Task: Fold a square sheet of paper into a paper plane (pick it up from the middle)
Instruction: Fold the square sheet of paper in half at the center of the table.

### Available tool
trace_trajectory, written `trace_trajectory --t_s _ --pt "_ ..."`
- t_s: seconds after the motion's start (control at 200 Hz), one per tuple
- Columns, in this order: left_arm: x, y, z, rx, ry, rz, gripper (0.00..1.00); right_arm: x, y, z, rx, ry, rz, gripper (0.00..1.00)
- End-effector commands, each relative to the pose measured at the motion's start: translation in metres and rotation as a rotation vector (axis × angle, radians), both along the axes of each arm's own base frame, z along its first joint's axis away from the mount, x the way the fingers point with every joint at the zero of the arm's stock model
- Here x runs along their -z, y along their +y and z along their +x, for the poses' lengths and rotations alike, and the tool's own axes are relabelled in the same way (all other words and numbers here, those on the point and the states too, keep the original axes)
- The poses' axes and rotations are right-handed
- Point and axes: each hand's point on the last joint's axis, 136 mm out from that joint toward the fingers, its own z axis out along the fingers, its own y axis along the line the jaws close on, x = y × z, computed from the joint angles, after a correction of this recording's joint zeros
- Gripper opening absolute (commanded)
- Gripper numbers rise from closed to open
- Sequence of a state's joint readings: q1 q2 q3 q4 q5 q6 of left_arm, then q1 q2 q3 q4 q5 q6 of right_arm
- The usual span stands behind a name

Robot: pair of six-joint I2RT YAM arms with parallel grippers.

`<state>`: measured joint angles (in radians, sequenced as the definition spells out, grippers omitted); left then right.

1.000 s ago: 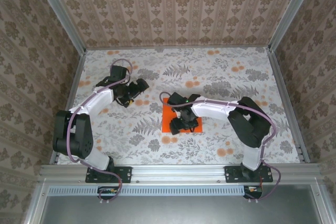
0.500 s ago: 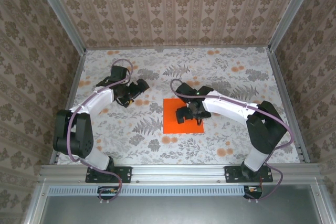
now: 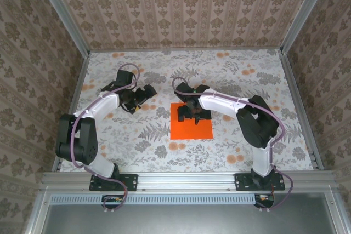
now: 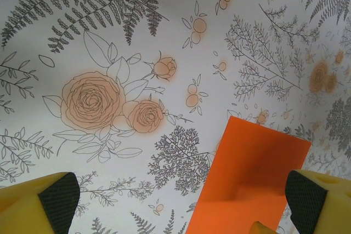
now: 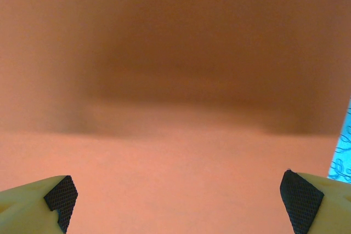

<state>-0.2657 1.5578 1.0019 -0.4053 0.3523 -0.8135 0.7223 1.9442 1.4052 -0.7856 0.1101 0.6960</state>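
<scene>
Floral tabletop (image 3: 232, 137) is carrying paper (image 3: 192, 129) flat at centre. Right claw (image 3: 189, 112), fingers spread, is sitting over its far edge, shifted farther back than before. Left claw (image 3: 147, 90), also spread, is hanging left of it.

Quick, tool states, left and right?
Left tool: open, holding nothing.
Right tool: open, holding nothing, over the orange sheet.

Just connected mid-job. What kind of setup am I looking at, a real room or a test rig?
Probably a lab test booth, not a home: wallpaper panels in metal framing box in a floral-print table, and an orange paper sheet lies on it.
</scene>
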Motion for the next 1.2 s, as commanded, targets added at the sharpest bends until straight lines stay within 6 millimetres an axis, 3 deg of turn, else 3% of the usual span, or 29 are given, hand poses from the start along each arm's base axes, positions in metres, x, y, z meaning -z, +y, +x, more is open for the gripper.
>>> trace_trajectory --t_s 0.0,0.26,0.705,0.93,1.195 --pt "0.006 0.0 -0.001 0.022 0.004 -0.007 1.0 0.004 0.011 0.004 0.03 0.025 0.027 1.0" --pt "0.008 -0.002 -0.003 0.024 0.014 -0.015 1.0 0.028 0.007 0.001 0.037 0.079 -0.027 0.99" --pt "0.01 -0.001 -0.006 0.023 0.024 -0.011 1.0 0.068 -0.01 -0.018 0.044 0.171 -0.098 0.86" --pt "0.008 -0.002 -0.007 0.023 0.025 -0.012 1.0 0.064 -0.01 -0.014 0.049 0.155 -0.086 0.81" --pt "0.009 -0.008 -0.012 0.056 0.015 -0.042 1.0 0.027 0.028 0.002 -0.001 0.061 0.171 0.51"
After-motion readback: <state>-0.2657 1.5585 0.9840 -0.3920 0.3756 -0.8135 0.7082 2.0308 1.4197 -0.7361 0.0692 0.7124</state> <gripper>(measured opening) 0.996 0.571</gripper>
